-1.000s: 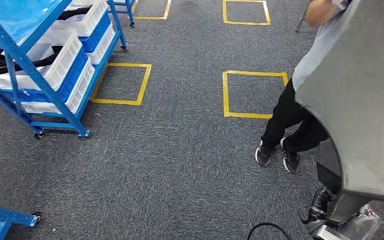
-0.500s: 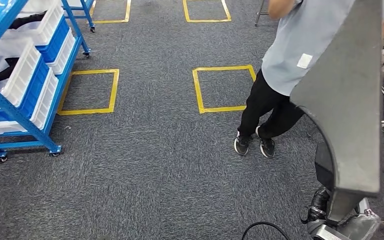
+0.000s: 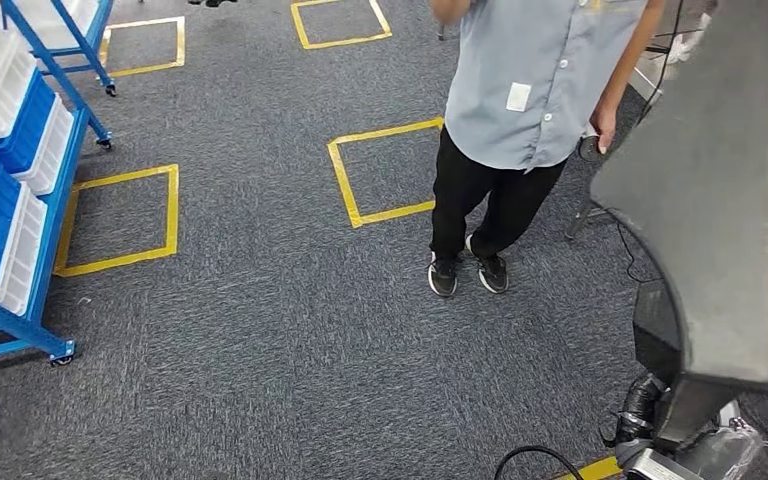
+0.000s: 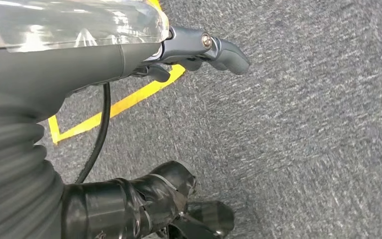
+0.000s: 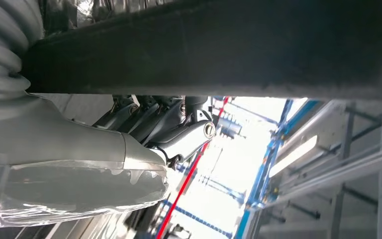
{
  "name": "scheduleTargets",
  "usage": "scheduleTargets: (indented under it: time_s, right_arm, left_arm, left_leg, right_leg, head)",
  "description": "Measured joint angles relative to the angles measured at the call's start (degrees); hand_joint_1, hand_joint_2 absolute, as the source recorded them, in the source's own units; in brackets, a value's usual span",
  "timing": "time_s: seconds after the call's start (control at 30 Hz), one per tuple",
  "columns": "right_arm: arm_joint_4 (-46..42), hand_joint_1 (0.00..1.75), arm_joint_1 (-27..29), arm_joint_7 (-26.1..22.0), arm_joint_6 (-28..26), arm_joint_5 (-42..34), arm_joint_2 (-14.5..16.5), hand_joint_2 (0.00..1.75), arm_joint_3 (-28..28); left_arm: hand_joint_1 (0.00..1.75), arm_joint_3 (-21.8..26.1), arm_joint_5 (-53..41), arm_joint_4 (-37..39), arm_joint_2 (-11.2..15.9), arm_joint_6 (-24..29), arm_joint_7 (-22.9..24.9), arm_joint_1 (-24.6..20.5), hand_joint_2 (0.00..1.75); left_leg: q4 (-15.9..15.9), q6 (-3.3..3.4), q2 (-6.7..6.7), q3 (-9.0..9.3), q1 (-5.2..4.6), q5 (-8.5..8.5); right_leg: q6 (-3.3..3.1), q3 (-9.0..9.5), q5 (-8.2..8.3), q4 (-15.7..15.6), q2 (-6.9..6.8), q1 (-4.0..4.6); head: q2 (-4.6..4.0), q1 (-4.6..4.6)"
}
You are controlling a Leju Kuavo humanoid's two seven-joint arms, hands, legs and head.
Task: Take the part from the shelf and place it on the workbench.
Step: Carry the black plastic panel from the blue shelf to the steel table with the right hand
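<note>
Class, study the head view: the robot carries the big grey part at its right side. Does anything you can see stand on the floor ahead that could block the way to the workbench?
Possibly. A person stands on the carpet close beside the grey part that the right hand holds. The workbench cannot be made out for certain, so whether the person truly blocks the path cannot be told.

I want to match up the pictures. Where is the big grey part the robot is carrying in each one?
Head view: the grey part stands tall along the right side, above the right hand.
Left wrist view: not in it; the left hand hangs over carpet.
Right wrist view: the part is the dark band across the picture, fingers against it.
Shared landmark: yellow tape on the carpet, head and left wrist views.
</note>
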Motion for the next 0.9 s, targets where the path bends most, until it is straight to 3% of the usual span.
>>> scheduleTargets:
  time_s: [0.03,0.1,0.17,0.23,0.27,0.3,0.33,0.37,0.43,0.5,0.53,0.57,0.6,0.67,0.73,0.8,0.83,0.9]
  right_arm:
    - [0.00,1.71,0.03,0.03,0.00,0.03,0.00,1.75,-0.02]
    - [0.00,1.71,0.07,0.07,0.00,0.07,0.00,1.75,-0.03]
    - [0.00,1.71,0.06,0.10,0.00,0.08,0.00,1.75,-0.03]
    - [0.00,1.71,0.09,0.14,0.00,0.08,0.00,1.75,-0.04]
    - [0.00,1.71,0.16,0.16,0.00,0.08,0.00,1.75,-0.05]
    - [0.00,1.71,0.28,0.19,-0.01,0.08,0.00,1.75,-0.06]
    - [0.00,1.71,0.36,0.21,-0.01,0.08,0.00,1.75,-0.07]
    - [0.00,1.71,0.36,0.21,-0.02,0.08,0.00,1.75,-0.08]
    - [0.01,1.71,0.23,0.21,-0.02,0.08,0.00,1.75,-0.08]
    - [0.08,1.71,0.21,0.23,-0.02,0.07,0.00,1.75,-0.08]
    - [0.14,1.71,0.25,0.25,-0.02,0.07,0.00,1.75,-0.09]
    - [0.19,1.71,0.25,0.26,-0.01,0.06,0.00,1.75,-0.09]
    - [0.21,1.71,0.25,0.27,-0.01,0.05,0.00,1.75,-0.10]
    - [0.24,1.71,0.17,0.27,0.00,0.05,0.00,1.75,-0.09]
    - [0.29,1.71,0.13,0.27,-0.01,0.04,-0.01,1.75,-0.10]
    - [0.33,1.71,0.21,0.27,-0.02,-0.01,-0.01,1.75,-0.11]
    - [0.33,1.71,0.25,0.26,-0.03,-0.04,-0.01,1.75,-0.12]
    - [0.34,1.71,0.19,0.24,-0.02,-0.10,0.00,1.75,-0.08]
  left_arm:
    - [0.00,0.01,0.01,0.00,0.01,0.00,-0.02,0.07,1.75]
    - [0.00,0.02,0.01,0.00,0.02,0.00,-0.05,0.08,1.75]
    - [0.00,0.02,0.00,0.00,0.07,0.00,-0.11,0.06,1.75]
    - [0.00,0.01,-0.01,0.00,0.10,0.00,-0.16,0.01,1.75]
    - [0.00,0.01,-0.02,0.00,0.10,0.00,-0.20,-0.04,1.75]
    - [0.00,0.02,-0.01,0.00,0.09,-0.01,-0.23,-0.09,1.75]
    - [0.00,0.03,-0.01,0.00,0.07,-0.02,-0.30,-0.11,1.75]
    - [0.00,0.05,-0.01,0.00,0.06,-0.03,-0.39,-0.10,1.75]
    - [0.00,0.07,-0.01,0.00,0.05,-0.08,-0.52,0.01,1.75]
    - [0.00,0.08,0.02,0.00,0.07,-0.18,-0.60,0.15,1.75]
    - [0.00,0.08,0.03,0.00,0.08,-0.24,-0.64,0.18,1.75]
    - [0.00,0.08,0.03,0.00,0.08,-0.30,-0.68,0.16,1.75]
    - [0.00,0.08,0.03,0.00,0.07,-0.35,-0.70,0.12,1.75]
    - [0.00,0.08,0.03,0.00,0.07,-0.38,-0.72,0.06,1.75]
    - [0.00,0.08,0.03,0.00,0.08,-0.40,-0.75,-0.01,1.75]
    - [0.00,0.09,0.03,0.00,0.07,-0.44,-0.77,-0.15,1.75]
    - [0.00,0.09,0.02,0.00,0.06,-0.45,-0.78,-0.21,1.75]
    - [0.00,0.09,0.01,0.00,0.06,-0.47,-0.80,-0.24,1.75]
  left_leg:
    - [0.25,0.00,-0.03,-0.33,0.03,0.85]
    - [-5.31,0.15,-0.76,1.84,0.15,5.06]
    - [-12.16,0.46,-3.70,4.61,0.38,7.88]
    - [-14.46,0.78,-5.47,5.45,0.40,8.13]
    - [-14.68,1.01,-4.94,5.50,0.37,8.28]
    - [-14.91,1.35,-4.19,5.61,0.40,8.49]
    - [-15.21,1.74,-3.43,5.71,0.48,8.73]
    - [-15.52,2.10,-2.62,5.78,0.55,8.94]
    - [-15.74,2.54,-1.04,5.79,0.48,9.04]
    - [-15.72,2.60,0.66,5.77,0.37,8.92]
    - [-15.70,2.56,1.50,5.80,0.36,8.82]
    - [-15.69,2.48,2.28,5.89,0.37,8.70]
    - [-15.68,2.36,2.99,6.06,0.38,8.54]
    - [-15.62,1.95,4.11,6.45,0.24,8.18]
    - [-15.60,1.38,5.02,6.75,0.04,7.89]
    - [-15.64,0.74,5.82,7.00,0.01,7.63]
    - [-15.25,0.41,5.24,6.99,0.11,7.20]
    - [-11.52,-0.12,2.52,5.47,0.35,4.74]
  right_leg:
    - [0.02,-0.02,-0.04,0.17,0.85,-0.01]
    - [0.17,0.01,-0.16,0.52,2.50,-0.06]
    - [0.58,-0.28,-0.27,0.99,3.90,-0.05]
    - [1.30,-0.86,-0.14,1.27,5.12,-0.23]
    - [1.72,-1.13,0.05,1.25,5.82,-0.31]
    - [2.06,-1.28,0.08,1.32,5.70,-0.37]
    - [2.33,-1.58,-0.30,1.85,4.67,-0.28]
    - [2.54,-2.29,-1.27,3.28,3.11,-0.16]
    - [2.87,-5.12,-4.62,9.26,-0.19,-0.19]
    - [3.25,-8.13,-6.93,15.42,-1.02,-0.52]
    - [3.39,-8.44,-6.63,16.13,-1.20,-0.66]
    - [3.47,-7.55,-5.32,14.52,-1.48,-0.75]
    - [3.45,-5.60,-3.37,11.00,-2.06,-0.79]
    - [3.08,-1.60,-0.89,3.55,-4.27,-0.44]
    - [2.51,-0.35,-0.70,0.85,-5.18,0.08]
    - [1.88,-0.46,-0.52,0.67,-3.94,0.11]
    - [1.55,-0.37,-0.38,0.40,-3.36,-0.03]
    - [0.80,-0.12,-0.06,-0.09,-2.29,-0.39]
  head:
    - [0.00,0.00]
    - [0.00,-0.01]
    - [0.00,0.00]
    - [0.00,0.02]
    - [0.00,0.02]
    - [0.00,0.01]
    - [0.00,0.05]
    - [0.00,0.07]
    - [-0.01,0.13]
    - [-0.01,0.13]
    - [0.00,0.12]
    - [0.00,0.12]
    - [0.00,0.12]
    - [-0.01,0.12]
    - [0.00,0.11]
    - [0.00,0.10]
    - [-0.01,0.10]
    - [-0.01,0.08]
